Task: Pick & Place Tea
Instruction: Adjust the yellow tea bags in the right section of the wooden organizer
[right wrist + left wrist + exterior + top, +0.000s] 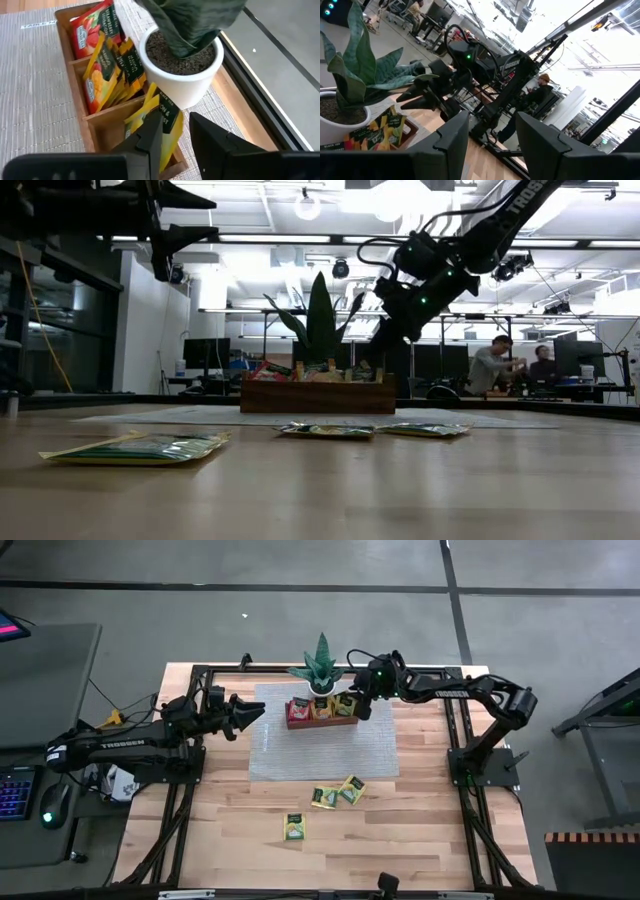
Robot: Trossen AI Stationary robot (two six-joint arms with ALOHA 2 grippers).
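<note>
**Tea sorting station: packets partly filed**

Wooden desk (pixel 400 840), woven mat at its middle, open workshop with seated people beyond.

Near zone: three green tea packets still loose on bare wood — one alone (pixel 294 827) toward the front, two (pixel 338 794) lying together just off the mat's front edge. Judged unplaced; wide open room around them, nothing crowding an approach from above.

Middle zone: mat (pixel 320 750), bare.

Far zone: three-part wooden tray (pixel 322 721) at the mat's back edge, holding red (pixel 92 30), orange (pixel 100 80) and yellow packets (pixel 167 117), one colour per compartment. Potted plant (pixel 321 668) in a white pot stands touching or just behind the tray; its leaves overhang, so clearance here is tight.

Right end effector (pixel 175 137): over the yellow compartment, fingers parted with a yellow packet between them; whether gripped or just released cannot be told.

Left end effector (pixel 252 713): waiting left of the tray, fingers apart, empty.

Judgement: tray well stocked; green packets remain.
</note>
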